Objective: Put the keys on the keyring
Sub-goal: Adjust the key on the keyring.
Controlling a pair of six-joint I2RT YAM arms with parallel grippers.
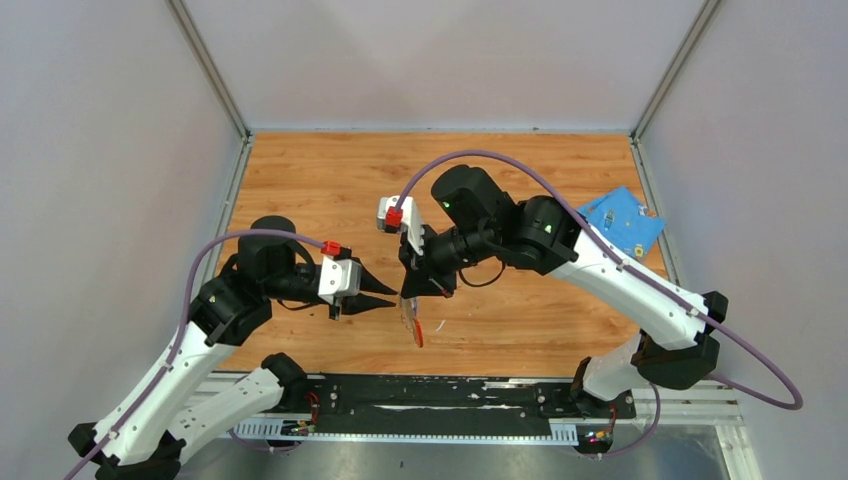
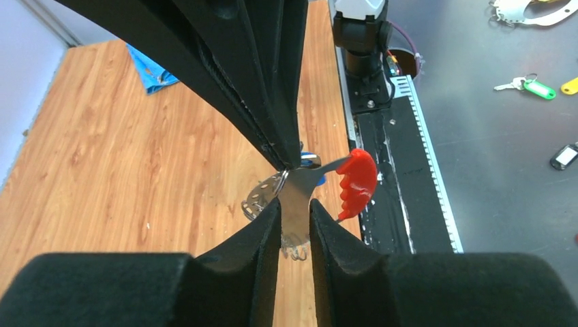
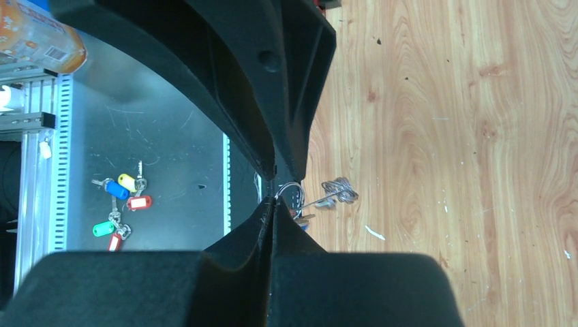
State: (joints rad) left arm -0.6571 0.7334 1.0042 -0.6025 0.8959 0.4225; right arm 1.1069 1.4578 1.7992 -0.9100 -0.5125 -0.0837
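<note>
Hanging from clenched R end effector (image 3: 275, 197), keyring (image 2: 356, 182) sits btwn L end effector (image 2: 295, 206) fingers, grip unclear.

The left tool (image 2: 295, 204) is slightly parted, the right tool (image 3: 274, 201) clamped shut, tips close together.

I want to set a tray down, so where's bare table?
Bare wood along the back wall, left of the blue cloth, and front right between keyring and right arm. Crowded mid-front, where left gripper and right gripper meet.

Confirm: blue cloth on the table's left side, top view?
No, the cloth lies by the table's right edge.
</note>
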